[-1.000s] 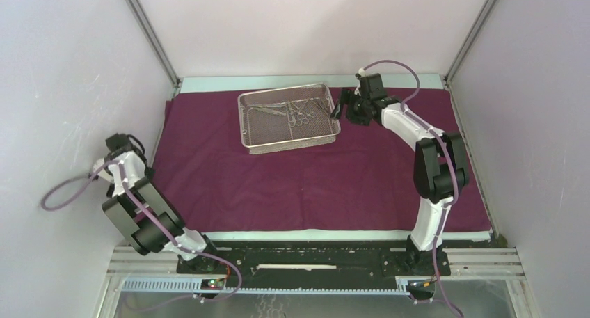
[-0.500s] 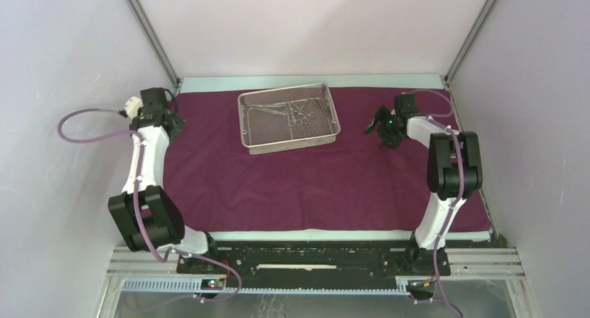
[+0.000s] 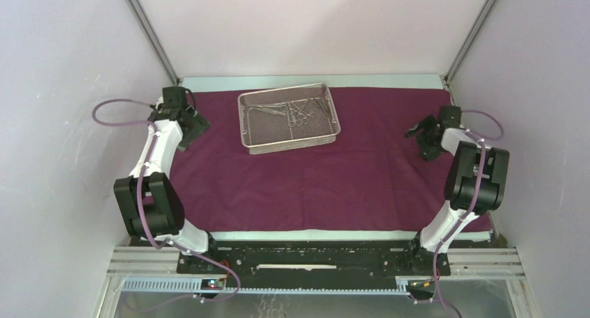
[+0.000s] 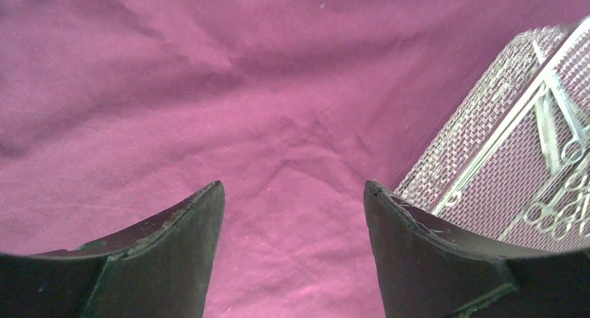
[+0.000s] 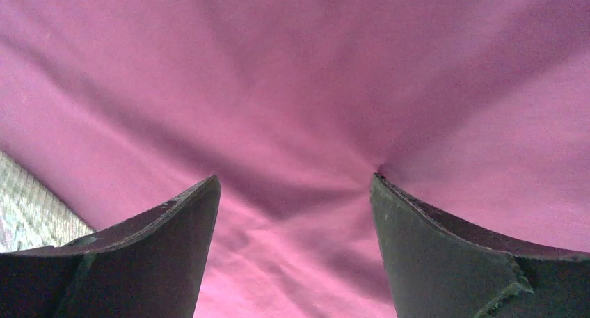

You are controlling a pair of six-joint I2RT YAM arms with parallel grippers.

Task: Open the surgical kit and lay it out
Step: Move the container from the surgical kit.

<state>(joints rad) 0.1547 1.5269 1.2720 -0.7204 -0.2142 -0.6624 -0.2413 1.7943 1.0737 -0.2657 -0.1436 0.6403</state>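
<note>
The maroon-purple cloth wrap (image 3: 313, 172) lies spread flat over the table. The silver wire-mesh tray (image 3: 259, 133) stands on it at the back centre, with steel scissors and forceps (image 3: 298, 110) lying inside. My left gripper (image 3: 197, 128) is open and empty, low over the cloth just left of the tray. In the left wrist view the gripper (image 4: 292, 186) frames bare cloth, with the tray (image 4: 480, 144) and instruments (image 4: 556, 130) to its right. My right gripper (image 3: 419, 141) is open and empty over the cloth's right side. In the right wrist view the gripper (image 5: 296, 177) shows wrinkled cloth (image 5: 292, 88) between its fingers.
White walls close in the table on three sides, with metal frame posts (image 3: 149, 33) at the back corners. A pale table strip (image 3: 313, 81) shows behind the cloth. A corner of the tray (image 5: 21, 207) shows at the left edge of the right wrist view.
My left arm has swung from the near left wall forward to the cloth beside the tray. My right gripper has moved from the tray's right end out to the cloth's right side.
</note>
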